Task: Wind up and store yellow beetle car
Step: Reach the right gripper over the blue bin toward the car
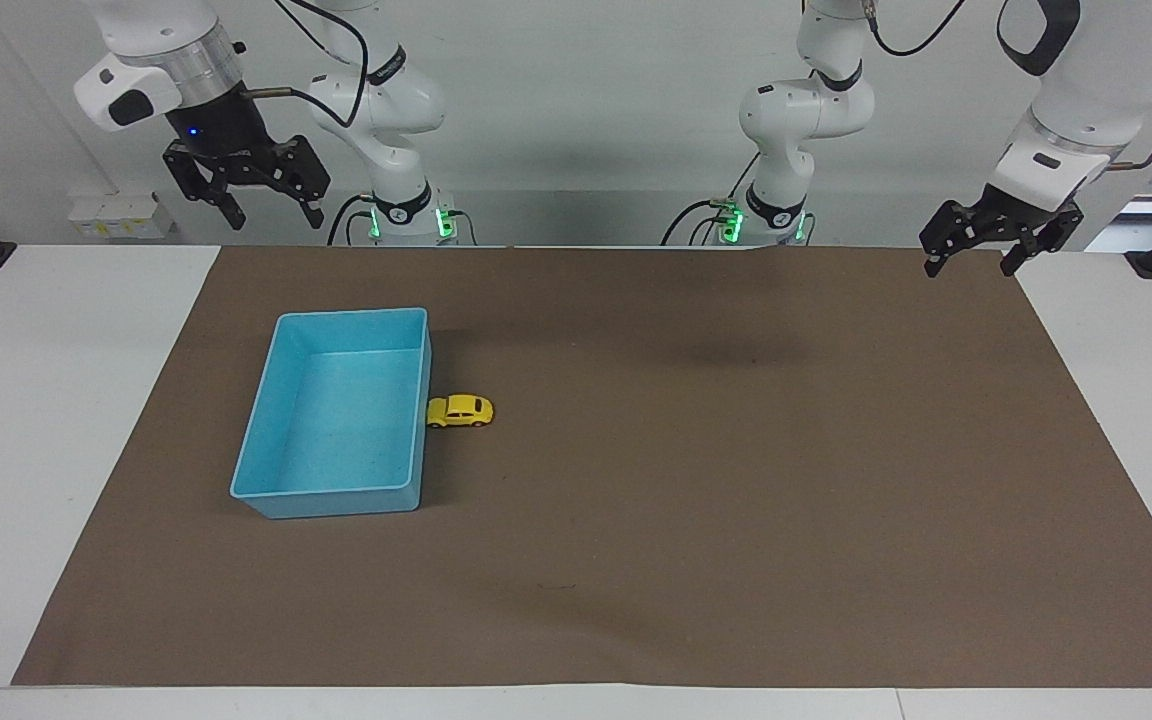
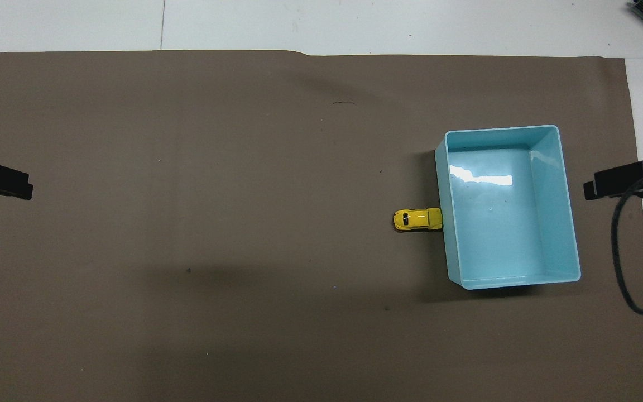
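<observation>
We are holding our right gripper up in the air with its fingers spread wide and nothing between them; it is hanging beside the bin, toward the right arm's end of the table. In the overhead view only its dark tip is showing at the frame's edge, over the mat beside the bin, with a black cable looping down from it.

We are holding our left gripper raised too, fingers wide apart and empty, over the middle of the mat's side at the left arm's end of the table. From above, just its tip is poking into the frame over the mat's edge.

The car is sitting on its wheels on the mat, well apart from both grippers. One end of it is touching, or all but touching, the long wall of the bin on the side toward the left arm's end; the car is lying square to that wall.

The bin is standing open with nothing in it, on the mat toward the right arm's end of the table. The brown mat is covering most of the white table.
</observation>
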{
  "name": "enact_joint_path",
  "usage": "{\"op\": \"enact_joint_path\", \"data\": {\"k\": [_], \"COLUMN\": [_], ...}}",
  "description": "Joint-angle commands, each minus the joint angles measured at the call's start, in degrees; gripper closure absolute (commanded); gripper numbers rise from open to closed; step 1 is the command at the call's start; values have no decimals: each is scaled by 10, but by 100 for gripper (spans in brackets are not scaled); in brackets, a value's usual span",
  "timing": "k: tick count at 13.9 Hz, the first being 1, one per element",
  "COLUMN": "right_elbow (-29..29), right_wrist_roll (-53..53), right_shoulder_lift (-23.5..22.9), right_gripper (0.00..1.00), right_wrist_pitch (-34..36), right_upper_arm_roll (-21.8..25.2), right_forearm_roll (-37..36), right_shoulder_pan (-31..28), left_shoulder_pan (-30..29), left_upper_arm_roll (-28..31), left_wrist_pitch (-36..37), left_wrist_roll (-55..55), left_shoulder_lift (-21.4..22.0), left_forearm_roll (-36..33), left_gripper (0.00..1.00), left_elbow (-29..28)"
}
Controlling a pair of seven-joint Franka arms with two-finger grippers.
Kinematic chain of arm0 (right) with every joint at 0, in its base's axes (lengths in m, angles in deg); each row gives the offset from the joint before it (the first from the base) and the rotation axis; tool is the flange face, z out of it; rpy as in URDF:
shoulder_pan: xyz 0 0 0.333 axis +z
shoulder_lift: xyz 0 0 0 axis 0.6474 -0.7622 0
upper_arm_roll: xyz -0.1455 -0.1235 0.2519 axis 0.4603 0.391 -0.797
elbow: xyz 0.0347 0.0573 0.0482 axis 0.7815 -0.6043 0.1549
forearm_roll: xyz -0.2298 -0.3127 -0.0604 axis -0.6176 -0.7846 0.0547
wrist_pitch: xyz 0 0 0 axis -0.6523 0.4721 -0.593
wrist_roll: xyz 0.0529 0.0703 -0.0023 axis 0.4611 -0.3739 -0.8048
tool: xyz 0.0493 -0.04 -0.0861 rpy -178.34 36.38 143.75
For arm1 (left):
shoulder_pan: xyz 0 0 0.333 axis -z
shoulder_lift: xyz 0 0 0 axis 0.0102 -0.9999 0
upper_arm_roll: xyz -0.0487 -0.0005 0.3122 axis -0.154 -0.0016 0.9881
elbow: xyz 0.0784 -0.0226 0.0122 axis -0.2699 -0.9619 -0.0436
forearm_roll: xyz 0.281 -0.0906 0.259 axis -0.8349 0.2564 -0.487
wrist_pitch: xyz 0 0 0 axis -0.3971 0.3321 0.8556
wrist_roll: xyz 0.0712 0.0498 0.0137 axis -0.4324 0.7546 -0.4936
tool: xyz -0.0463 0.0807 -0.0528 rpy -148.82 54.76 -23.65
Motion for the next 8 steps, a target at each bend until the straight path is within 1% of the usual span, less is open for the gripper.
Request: {"op": "enact_joint_path", "data": {"k": [1,3,4,5,8], "right_elbow": [-40,-42,-46,-57,-97], "right_wrist_roll": [-114,-164,-207,-256,-442], "right_shoulder_lift": [22,22,22,23,29], "right_gripper": [0,0,0,0,0], "right_wrist_pitch": [-7,-22,-24,-28,-76], "right_upper_arm_roll": [-14,-14,-14,-15,-14], "right_forearm_roll": [-13,-28,-28,-28,-25], "right_shoulder_pan": [28,58,61,61,57], "left_shoulder_pan": [0,0,0,0,0], "left_upper_arm_roll": [2,2,2,2,2], "left_wrist_pitch": [12,12,12,12,12], "left_wrist_roll": [4,4,4,4,4], "left_shoulder_lift": [-4,-4,-4,-4,-4], "left_forearm_roll": [7,6,6,7,7], "left_gripper": [0,0,0,0,0], "left_elbow": [11,11,11,11,11]}}
